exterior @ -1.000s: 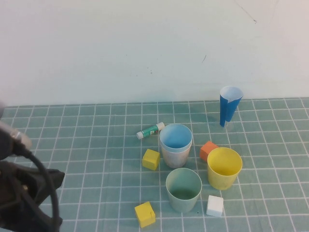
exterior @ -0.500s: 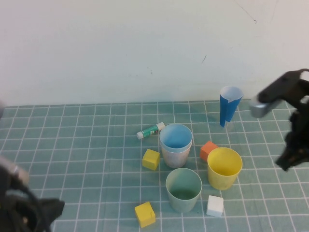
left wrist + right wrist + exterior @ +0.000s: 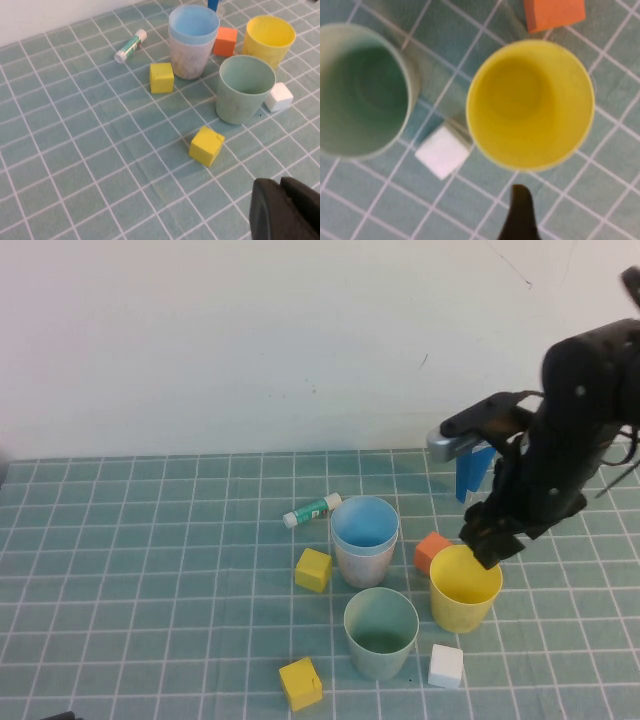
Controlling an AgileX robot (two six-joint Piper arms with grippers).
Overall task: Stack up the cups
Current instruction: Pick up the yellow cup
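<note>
Item: my right gripper [image 3: 487,548], directly over the far rim of the yellow cup [image 3: 465,587]; whether open or closed, I could not tell. Left gripper [image 3: 285,210]: high, well away, closed. Green cup [image 3: 380,632] and blue-in-pink stack [image 3: 364,540] beside. Risk: a fingertip catching the rim might tip the cup onto the white block [image 3: 445,665].

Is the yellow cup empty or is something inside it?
Empty: the right wrist view looks straight into the yellow cup and shows only its bare bottom.

Glue stick [image 3: 311,510], dark-blue cone [image 3: 472,474], orange block [image 3: 431,550], white block [image 3: 445,665].
</note>
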